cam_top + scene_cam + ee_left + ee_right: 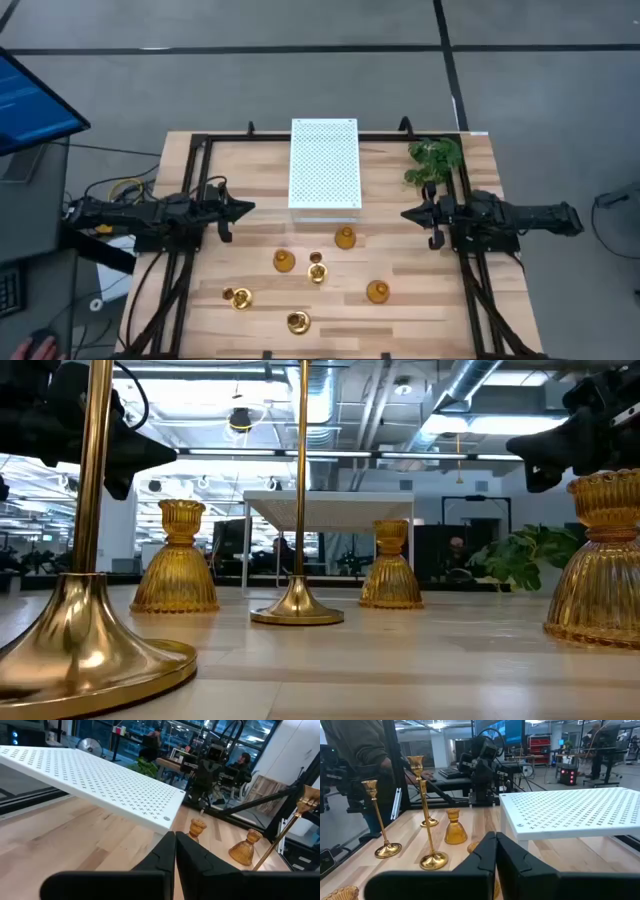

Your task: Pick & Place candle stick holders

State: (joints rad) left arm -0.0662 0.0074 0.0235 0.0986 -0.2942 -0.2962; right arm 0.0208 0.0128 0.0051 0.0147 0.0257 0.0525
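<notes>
Both grippers' fingers [175,851] pressed together, candle stick holders [316,270] well apart, between them

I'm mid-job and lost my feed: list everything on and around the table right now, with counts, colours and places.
Candle stick holders: six, gold, standing loose on the wooden table's near half, in front of the stand; from the right wrist view three have tall thin stems, the rest are squat and ribbed.
White perforated stand: one, at the table's far middle.
Green plant: one, far right corner of the table.
Table: one, light wood with a black frame.
Monitor: one, blue screen, off the table's left side.
Left gripper: dark, shut, empty, at the left edge beside the stand.
Right gripper: dark, shut, empty, at the right edge below the plant.
</notes>
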